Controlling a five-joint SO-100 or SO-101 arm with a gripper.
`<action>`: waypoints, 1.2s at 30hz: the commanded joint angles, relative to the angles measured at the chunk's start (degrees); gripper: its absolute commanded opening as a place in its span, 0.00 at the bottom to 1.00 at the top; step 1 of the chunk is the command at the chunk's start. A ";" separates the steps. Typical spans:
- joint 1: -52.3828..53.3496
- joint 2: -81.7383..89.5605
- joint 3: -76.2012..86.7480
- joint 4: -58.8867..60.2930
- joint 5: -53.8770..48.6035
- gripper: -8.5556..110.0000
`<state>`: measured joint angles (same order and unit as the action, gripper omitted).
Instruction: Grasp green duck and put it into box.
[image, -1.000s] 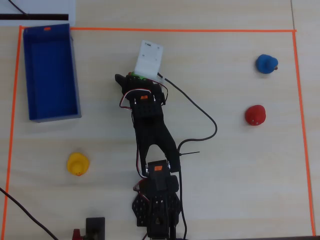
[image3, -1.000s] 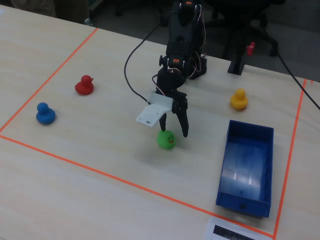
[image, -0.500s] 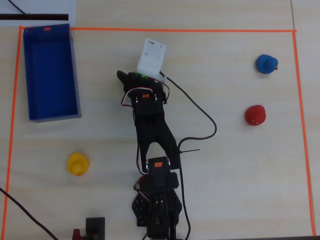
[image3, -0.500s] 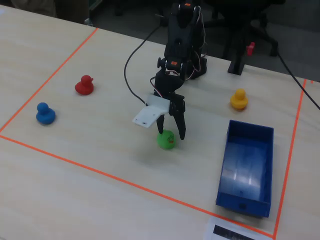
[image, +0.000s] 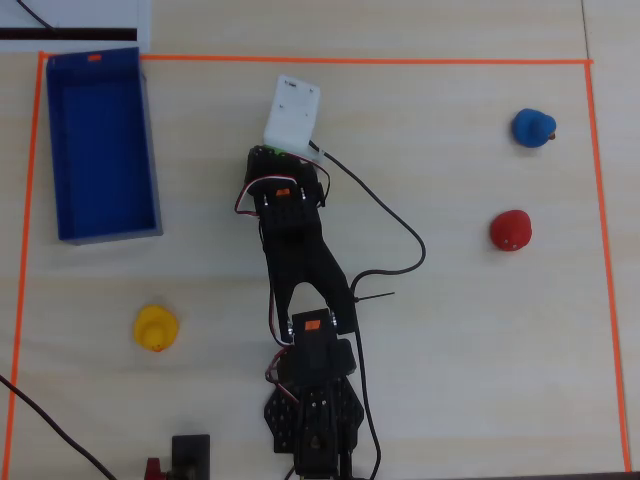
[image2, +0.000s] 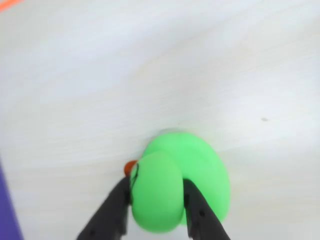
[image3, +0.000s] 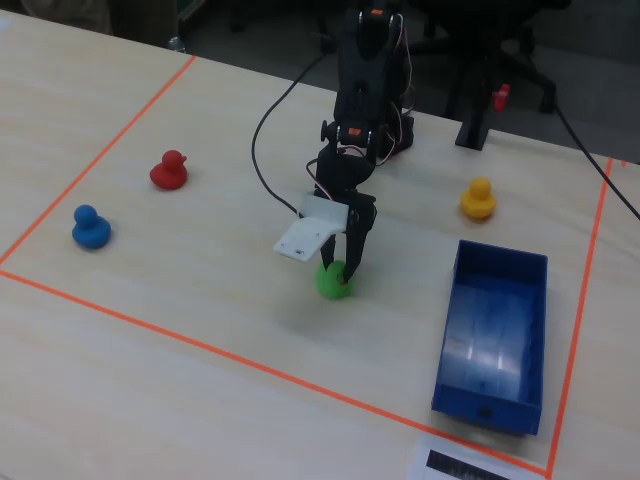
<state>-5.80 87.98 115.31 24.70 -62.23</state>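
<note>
The green duck (image2: 195, 165) fills the lower middle of the wrist view, its orange beak pointing left. My gripper (image2: 156, 184) is shut on the duck's head, with one black finger (image2: 117, 205) on each side. In the fixed view the duck (image3: 334, 283) is at the table surface under the gripper (image3: 340, 268); I cannot tell whether it is lifted. In the overhead view only a green sliver (image: 272, 152) shows beneath the white wrist camera mount. The blue box (image: 100, 150) lies at the upper left there, and at the right in the fixed view (image3: 495, 330). It is empty.
A yellow duck (image: 156, 327) sits below the box, also seen in the fixed view (image3: 478, 198). A blue duck (image: 532, 127) and a red duck (image: 511, 230) sit at the far right. Orange tape (image: 360, 60) borders the work area. A black cable (image: 400, 225) loops right of the arm.
</note>
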 joint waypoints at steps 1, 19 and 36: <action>-0.26 0.62 -3.16 3.08 0.18 0.07; -18.28 28.21 -0.62 14.68 34.10 0.07; -29.44 -4.31 -39.38 18.37 36.21 0.07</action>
<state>-33.57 90.26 89.03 41.84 -26.10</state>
